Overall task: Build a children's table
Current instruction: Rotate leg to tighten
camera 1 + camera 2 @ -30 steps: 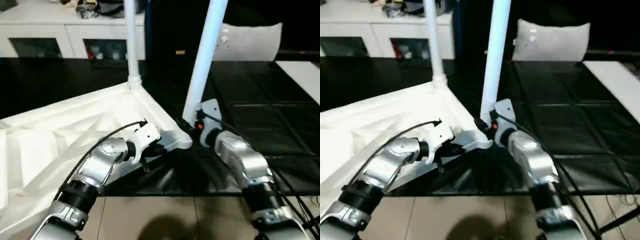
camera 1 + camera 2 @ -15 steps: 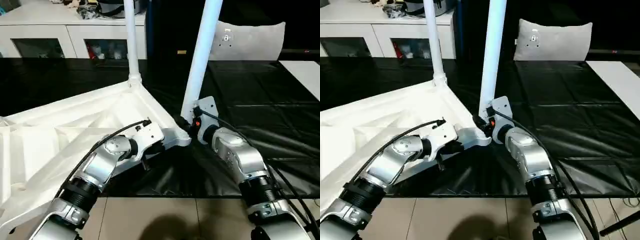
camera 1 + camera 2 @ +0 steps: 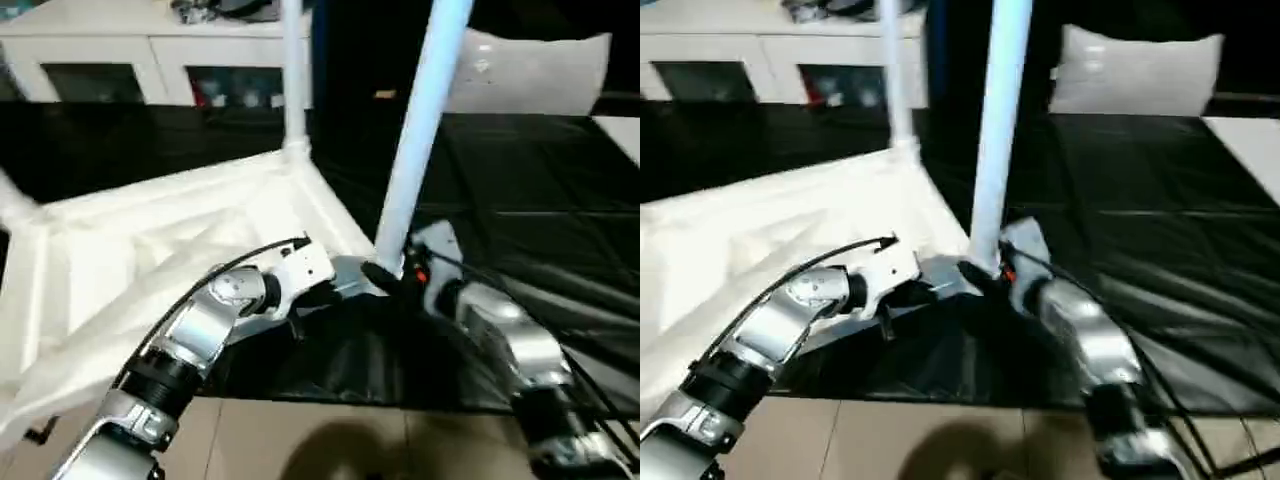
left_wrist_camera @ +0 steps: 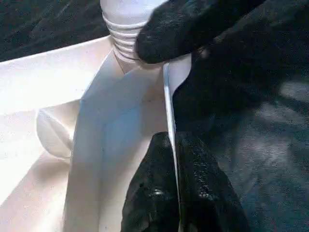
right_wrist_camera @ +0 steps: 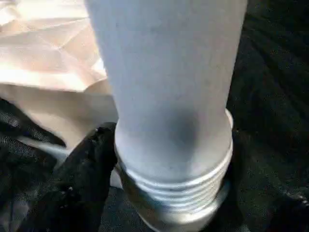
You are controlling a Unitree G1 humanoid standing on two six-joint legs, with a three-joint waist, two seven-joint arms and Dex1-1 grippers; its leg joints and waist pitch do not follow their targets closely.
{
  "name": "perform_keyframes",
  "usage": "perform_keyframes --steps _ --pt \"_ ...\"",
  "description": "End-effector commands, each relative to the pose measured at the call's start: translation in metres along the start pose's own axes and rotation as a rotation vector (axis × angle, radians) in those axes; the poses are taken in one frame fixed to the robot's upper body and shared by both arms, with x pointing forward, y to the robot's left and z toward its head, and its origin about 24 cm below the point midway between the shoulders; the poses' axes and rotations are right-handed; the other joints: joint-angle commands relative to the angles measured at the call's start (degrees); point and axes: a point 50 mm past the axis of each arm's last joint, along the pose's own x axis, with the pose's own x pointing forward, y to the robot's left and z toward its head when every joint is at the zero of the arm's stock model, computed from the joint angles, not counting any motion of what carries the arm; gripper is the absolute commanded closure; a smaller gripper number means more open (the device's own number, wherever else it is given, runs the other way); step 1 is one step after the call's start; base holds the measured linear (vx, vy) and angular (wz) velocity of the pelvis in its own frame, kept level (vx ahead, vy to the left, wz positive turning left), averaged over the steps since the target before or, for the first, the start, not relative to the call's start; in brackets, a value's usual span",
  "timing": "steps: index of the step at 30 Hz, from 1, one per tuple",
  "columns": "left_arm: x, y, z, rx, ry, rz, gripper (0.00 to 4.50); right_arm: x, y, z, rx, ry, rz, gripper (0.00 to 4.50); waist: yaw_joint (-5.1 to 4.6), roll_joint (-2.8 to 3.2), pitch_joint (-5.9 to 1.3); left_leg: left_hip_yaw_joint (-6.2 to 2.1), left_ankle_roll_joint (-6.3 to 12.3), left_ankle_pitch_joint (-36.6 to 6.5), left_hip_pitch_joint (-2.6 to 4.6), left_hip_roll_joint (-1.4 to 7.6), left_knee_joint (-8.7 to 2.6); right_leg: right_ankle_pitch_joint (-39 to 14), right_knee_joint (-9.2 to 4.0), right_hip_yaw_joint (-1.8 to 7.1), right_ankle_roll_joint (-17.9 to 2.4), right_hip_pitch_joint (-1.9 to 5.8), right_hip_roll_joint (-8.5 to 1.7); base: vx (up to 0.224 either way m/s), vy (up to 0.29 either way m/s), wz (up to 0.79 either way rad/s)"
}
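My left pincer (image 4: 176, 188) clamps the tabletop (image 3: 150, 250) rim steady while my right pincer (image 5: 159, 193) grips the leg (image 3: 415, 150), threading it into the corner socket.

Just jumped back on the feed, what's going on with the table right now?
The table top lies upside down on a black sheet, ribbed underside up. One leg already stands in the far corner socket. The right gripper is closed around the base of a second leg at the near corner, its threaded end at the socket, threads showing. The left gripper pinches the top's rim beside that corner, steadying it.
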Motion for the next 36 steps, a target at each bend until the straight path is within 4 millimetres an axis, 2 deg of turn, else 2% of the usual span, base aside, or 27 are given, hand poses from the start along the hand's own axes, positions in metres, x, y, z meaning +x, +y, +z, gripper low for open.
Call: perform_keyframes --steps 1,3,5,6,7,10,15,21,22,23,26,29,31,36 --pt "-0.004 0.004 -0.009 0.031 0.061 -0.006 4.5 -0.008 0.005 -0.013 0.002 0.04 0.069 0.63 0.6 -0.2 -3.69 -0.96 7.41 4.6 -1.65 3.63 -4.14 -2.1 -1.99 5.35 -10.0 3.88 -5.52 0.0 0.0 0.0" --pt "-0.005 0.004 -0.009 0.035 0.064 -0.02 4.5 -0.01 0.003 -0.012 -0.011 0.033 0.07 0.56 0.89 -0.45 -3.69 -0.65 8.32 4.8 -1.91 3.43 -3.97 -2.5 -1.85 5.55 -10.1 4.01 -5.46 0.0 0.0 0.0" --pt "-0.007 0.002 -0.011 0.065 0.068 -0.088 4.5 -0.021 0.001 -0.005 -0.067 0.005 0.106 0.25 1.55 -0.33 -3.67 -0.3 8.6 4.1 -1.6 3.33 -3.96 -5.1 -2.18 5.62 -9.4 3.72 -5.29 0.0 0.0 0.0" --pt "-0.008 0.002 -0.012 0.067 0.068 -0.093 4.5 -0.022 0.001 -0.005 -0.07 0.004 0.11 0.25 1.73 -0.39 -3.63 -0.26 8.59 3.6 -1.55 3.43 -4.02 -6.2 -2.17 5.67 -9.2 3.71 -5.24 0.0 0.0 0.0" --pt "-0.01 -0.001 -0.013 0.082 0.066 -0.144 4.5 -0.03 0.002 -0.001 -0.113 -0.004 0.152 0.17 2.03 -0.43 -3.45 -0.04 8.38 1.7 -1.4 3.47 -4.13 -9.6 -2.69 5.64 -8.6 3.49 -5.13 0.0 0.0 0.0" --pt "-0.013 -0.005 -0.014 0.122 0.058 -0.232 4.5 -0.043 0.002 0.004 -0.209 0.003 0.244 0.05 2.3 -0.51 -3.32 -0.03 7.82 -0.1 -1.31 3.58 -4.31 -13.0 -2.99 5.66 -7.4 3.38 -5.05 0.0 0.0 0.0" --pt "-0.016 -0.006 -0.018 0.17 0.071 -0.314 4.5 -0.054 0.002 0.007 -0.238 0.062 0.37 0.05 2.67 -0.51 -3.48 -0.02 8.47 0.6 -1.07 3.72 -4.21 -11.9 -2.77 5.75 -7.9 3.26 -4.95 0.0 0.0 0.0" --pt "-0.021 -0.01 -0.018 0.209 0.073 -0.415 4.5 -0.054 0.005 0.009 -0.311 0.127 0.456 0.05 3.6 -0.64 -3.81 0.07 9.16 4.0 -1.02 3.91 -3.9 -7.9 -1.86 5.82 -9.6 3.24 -5.04 0.0 0.0 0.0" --pt "-0.022 -0.011 -0.018 0.219 0.07 -0.436 4.5 -0.052 0.005 0.009 -0.313 0.129 0.47 0.05 3.69 -0.96 -3.78 0.11 9.19 4.1 -0.95 4.0 -3.92 -8.0 -1.86 5.84 -9.6 3.17 -5.08 0.0 0.0 0.0" --pt "-0.022 -0.012 -0.018 0.223 0.068 -0.446 4.5 -0.052 0.005 0.009 -0.309 0.13 0.478 0.05 3.78 -0.82 -3.81 0.07 9.17 4.1 -0.97 3.97 -3.92 -8.2 -1.75 5.83 -9.7 3.21 -5.11 0.0 0.0 0.0" --pt "-0.023 -0.013 -0.017 0.228 0.059 -0.465 4.5 -0.049 0.005 0.01 -0.303 0.126 0.493 0.05 4.11 -0.91 -3.77 0.18 8.9 4.1 -0.89 4.03 -3.89 -9.1 -1.8 5.88 -9.6 3.12 -5.09 0.0 0.0 0.0" --pt "-0.023 -0.014 -0.016 0.231 0.054 -0.473 4.5 -0.048 0.005 0.011 -0.3 0.124 0.504 0.05 4.85 -0.98 -3.84 0.31 8.31 4.2 -0.76 4.01 -3.88 -9.9 -1.75 6.04 -9.2 3.09 -5.12 0.0 0.0 0.0" --pt "-0.023 -0.014 -0.015 0.231 0.05 -0.479 4.5 -0.046 0.007 0.011 -0.291 0.121 0.524 0.33 5.05 -0.91 -3.89 0.34 8.24 4.6 -0.77 4.02 -3.83 -9.5 -1.64 6.02 -9.1 3.07 -5.07 0.0 0.0 0.0" --pt "-0.024 -0.015 -0.015 0.231 0.045 -0.488 4.5 -0.044 0.011 0.012 -0.267 0.103 0.56 0.66 5.05 -1.01 -4.02 0.33 8.4 5.1 -0.86 3.96 -3.73 -8.8 -1.48 5.99 -9.1 3.12 -5.02 0.0 0.0 0.0"
